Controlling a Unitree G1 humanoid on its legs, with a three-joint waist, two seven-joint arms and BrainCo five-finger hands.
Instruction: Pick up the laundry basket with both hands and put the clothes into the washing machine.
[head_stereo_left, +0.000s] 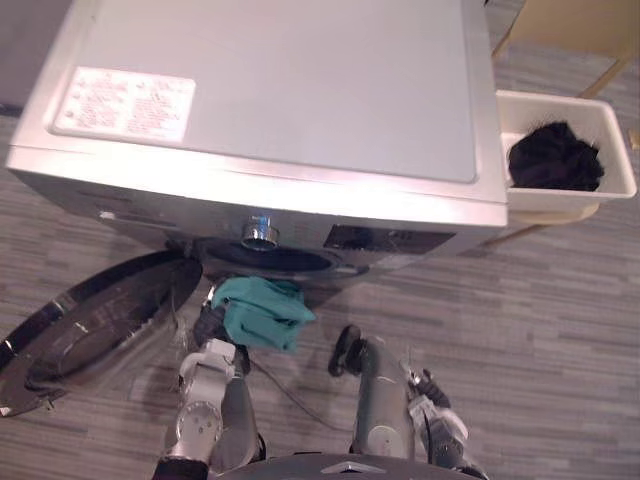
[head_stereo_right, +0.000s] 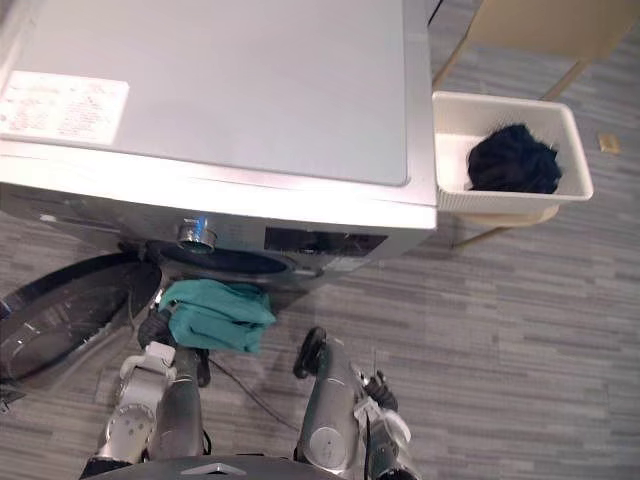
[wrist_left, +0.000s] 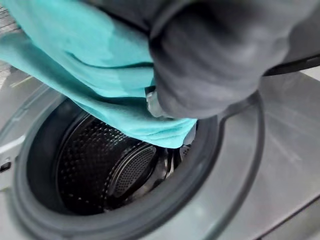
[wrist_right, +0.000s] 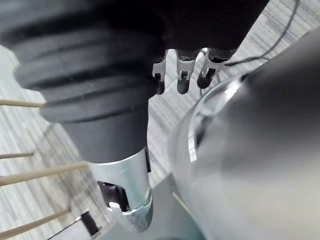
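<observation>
- Left hand (head_stereo_left: 212, 324) is up at the washing machine (head_stereo_left: 280, 90) mouth, carrying a teal garment (head_stereo_left: 262, 311).
- The cloth covers its grip, but the hand is closed on it.
- The garment hangs just before the open drum (wrist_left: 100, 165), outside it.
- Right hand (head_stereo_left: 347, 352) is low; its fingers (wrist_right: 182, 80) are relaxed and grasp nothing, well apart from the laundry basket (head_stereo_left: 560, 206).
- The basket holds a black garment (head_stereo_left: 555, 157) beside the machine.
- The door (head_stereo_left: 90, 320) is open.

The silver-grey left arm (head_stereo_left: 205, 410) reaches forward, and the left robot hand (head_stereo_left: 210, 325) grips a bunched teal cloth (head_stereo_left: 262, 310). Beside it the right arm (head_stereo_left: 380, 410) reaches too, the right robot hand (head_stereo_left: 345, 352) with loose fingers (wrist_right: 182, 80).
</observation>
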